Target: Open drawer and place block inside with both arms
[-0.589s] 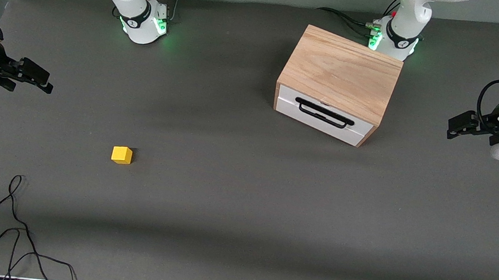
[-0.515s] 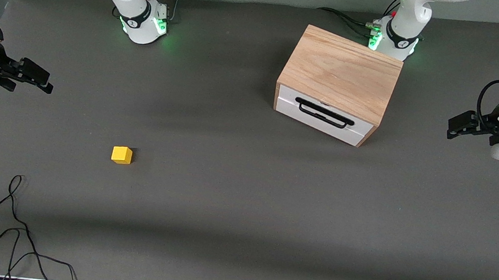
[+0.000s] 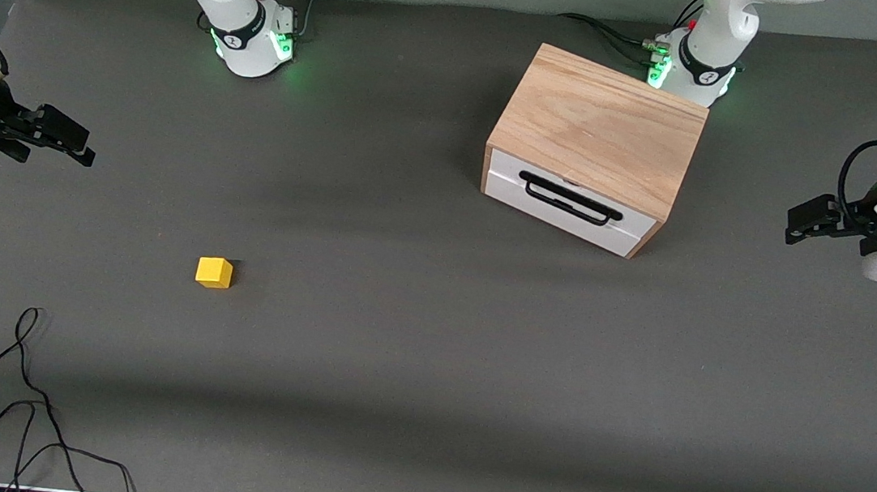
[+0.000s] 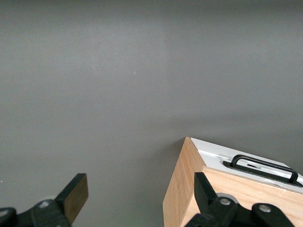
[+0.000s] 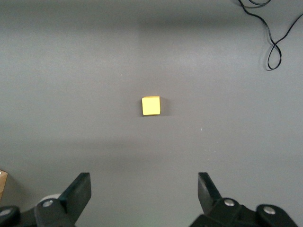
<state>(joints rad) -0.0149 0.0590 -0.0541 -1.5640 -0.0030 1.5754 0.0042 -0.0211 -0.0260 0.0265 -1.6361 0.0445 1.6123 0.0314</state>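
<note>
Grey table [image 3: 425, 375] bears block [image 3: 214, 272], shut drawer [image 3: 569, 204], loose cable [image 3: 23, 398].

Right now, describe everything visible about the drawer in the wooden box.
The wide shallow drawer with a white front panel is fully shut, flush in the light oak box. A black wire handle runs across its front. The box sits on the grey table toward the left arm's end, turned slightly askew. Nothing touches the drawer; its interior is hidden.
</note>
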